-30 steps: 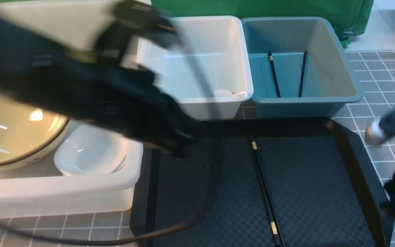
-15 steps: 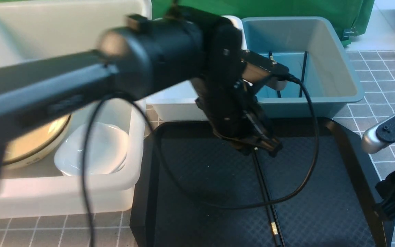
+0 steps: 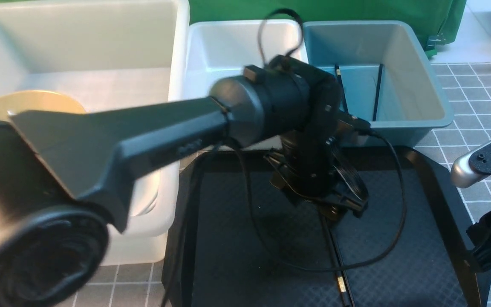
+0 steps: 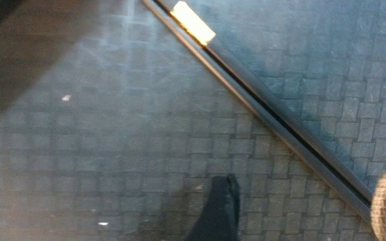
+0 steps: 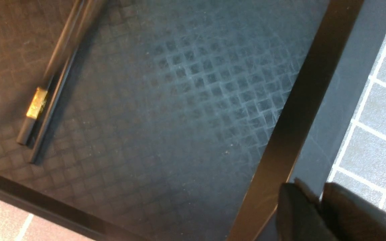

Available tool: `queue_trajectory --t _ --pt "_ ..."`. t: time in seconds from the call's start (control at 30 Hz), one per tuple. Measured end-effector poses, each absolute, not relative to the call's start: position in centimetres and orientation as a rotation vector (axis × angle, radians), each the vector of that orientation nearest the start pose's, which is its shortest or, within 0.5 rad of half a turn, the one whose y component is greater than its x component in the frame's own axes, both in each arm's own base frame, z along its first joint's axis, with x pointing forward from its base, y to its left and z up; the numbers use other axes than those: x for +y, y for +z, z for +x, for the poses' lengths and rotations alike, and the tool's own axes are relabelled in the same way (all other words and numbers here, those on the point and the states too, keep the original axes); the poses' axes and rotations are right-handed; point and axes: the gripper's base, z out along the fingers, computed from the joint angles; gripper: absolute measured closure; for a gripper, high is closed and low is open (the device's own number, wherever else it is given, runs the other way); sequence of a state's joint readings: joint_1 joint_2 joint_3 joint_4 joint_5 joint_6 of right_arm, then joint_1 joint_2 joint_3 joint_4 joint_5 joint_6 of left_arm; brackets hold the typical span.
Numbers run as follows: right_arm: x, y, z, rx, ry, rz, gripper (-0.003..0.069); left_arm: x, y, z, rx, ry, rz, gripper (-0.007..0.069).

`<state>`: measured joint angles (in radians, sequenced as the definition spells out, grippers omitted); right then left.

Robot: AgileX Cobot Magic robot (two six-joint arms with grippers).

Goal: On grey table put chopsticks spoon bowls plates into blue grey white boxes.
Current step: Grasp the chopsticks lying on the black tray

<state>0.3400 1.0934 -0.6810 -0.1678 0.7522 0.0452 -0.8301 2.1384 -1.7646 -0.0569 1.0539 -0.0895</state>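
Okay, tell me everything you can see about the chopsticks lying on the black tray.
The chopsticks are two thin, glossy black sticks lying flat, pressed side by side on the black textured tray. A gold band shows near each end, one per stick, so they lie head to tail. Their far end sits under the open left gripper, not gripped.

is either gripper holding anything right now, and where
Nothing is held. The left gripper stands open over the chopsticks; the right gripper is empty.
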Motion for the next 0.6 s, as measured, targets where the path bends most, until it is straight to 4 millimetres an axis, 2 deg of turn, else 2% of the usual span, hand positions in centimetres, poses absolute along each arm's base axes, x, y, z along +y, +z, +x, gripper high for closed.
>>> queue_trajectory --t 0.2,0.4,0.5,0.6 --pt "5.4 25.3 18.5 2.584 -0.058 -0.495 0.0516 -36.4 18.3 29.1 2.734 -0.043 1.105 0.0078" --pt "5.4 25.3 18.5 2.584 -0.058 -0.494 0.0509 -37.1 17.0 29.2 2.773 -0.004 1.078 0.0081" --pt "5.4 25.3 18.5 2.585 -0.058 -0.494 0.0509 -37.1 16.9 29.2 2.782 0.015 1.079 0.011" --pt "5.4 25.3 18.5 2.585 -0.058 -0.494 0.0508 -37.0 16.8 29.1 2.781 0.052 1.092 0.0186"
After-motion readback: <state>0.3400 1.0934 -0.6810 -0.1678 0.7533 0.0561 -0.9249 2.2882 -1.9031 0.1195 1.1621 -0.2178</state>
